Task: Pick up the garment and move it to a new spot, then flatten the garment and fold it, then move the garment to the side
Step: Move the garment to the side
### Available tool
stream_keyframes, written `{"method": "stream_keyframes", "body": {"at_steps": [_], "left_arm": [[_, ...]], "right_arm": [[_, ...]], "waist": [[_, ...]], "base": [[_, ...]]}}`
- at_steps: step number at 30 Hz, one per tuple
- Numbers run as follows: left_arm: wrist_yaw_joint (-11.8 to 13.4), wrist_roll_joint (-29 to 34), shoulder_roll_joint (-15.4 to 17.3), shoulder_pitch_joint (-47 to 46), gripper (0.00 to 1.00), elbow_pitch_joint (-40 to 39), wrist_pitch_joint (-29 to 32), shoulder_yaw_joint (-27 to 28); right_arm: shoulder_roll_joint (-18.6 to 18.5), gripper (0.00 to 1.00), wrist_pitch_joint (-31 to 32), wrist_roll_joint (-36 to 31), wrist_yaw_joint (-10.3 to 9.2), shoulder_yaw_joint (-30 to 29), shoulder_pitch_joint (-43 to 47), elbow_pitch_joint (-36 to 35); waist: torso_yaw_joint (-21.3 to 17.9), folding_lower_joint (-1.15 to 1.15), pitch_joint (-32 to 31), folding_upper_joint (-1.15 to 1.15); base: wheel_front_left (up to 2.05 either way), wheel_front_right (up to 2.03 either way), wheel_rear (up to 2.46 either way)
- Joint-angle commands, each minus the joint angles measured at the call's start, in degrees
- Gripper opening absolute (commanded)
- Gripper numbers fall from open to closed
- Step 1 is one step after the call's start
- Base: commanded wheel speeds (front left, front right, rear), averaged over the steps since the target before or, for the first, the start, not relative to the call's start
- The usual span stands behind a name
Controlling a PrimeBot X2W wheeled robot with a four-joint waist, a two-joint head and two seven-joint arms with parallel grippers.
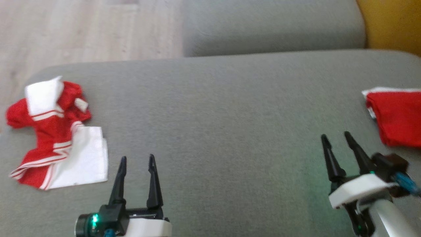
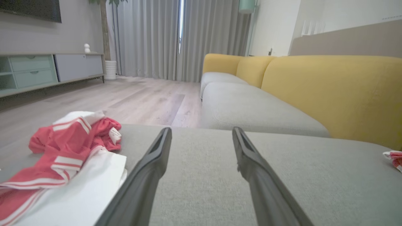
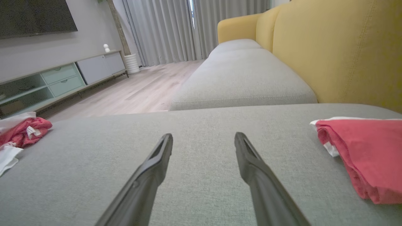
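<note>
A folded red garment with a white edge lies flat at the right end of the grey sofa seat; it also appears in the right wrist view. My right gripper is open just left of it, apart from the cloth, fingers empty. A second, crumpled red-and-white garment lies at the seat's left end. My left gripper stands open and empty to the right of that heap, not touching it.
A second grey seat cushion lies beyond, with the yellow backrest at the far right. Wooden floor drops off past the seat's left and far-left edge. A low TV cabinet stands across the room.
</note>
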Motion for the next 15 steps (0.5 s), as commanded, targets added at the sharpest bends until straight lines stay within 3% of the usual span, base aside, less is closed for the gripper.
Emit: {"method": "stream_keyframes", "body": {"at_steps": [1, 8, 15], "left_arm": [[-0.2, 0.8, -0.2, -1.7, 1.00, -2.2, -0.3, 2.2], [-2.3, 3.6, -0.1, 1.0, 1.00, -3.5, -0.3, 5.6], [-3.9, 4.7, -0.1, 4.7, 1.00, -3.0, -0.3, 8.2]], "right_arm": [[0.0, 1.00, -0.8, -1.0, -0.05, -0.3, 0.0, -2.9], [4.0, 1.00, -0.8, -8.6, -0.05, -9.3, 11.2, -17.3], [6.2, 1.00, -0.8, -10.9, -0.05, -10.7, 17.9, -20.4]], "waist": [[2.3, 0.01, -2.2, 0.00], [4.1, 0.01, -5.0, 0.00], [4.1, 0.01, -6.5, 0.00]], "base": [[0.00, 0.00, 0.00], [0.00, 0.00, 0.00], [0.00, 0.00, 0.00]]}}
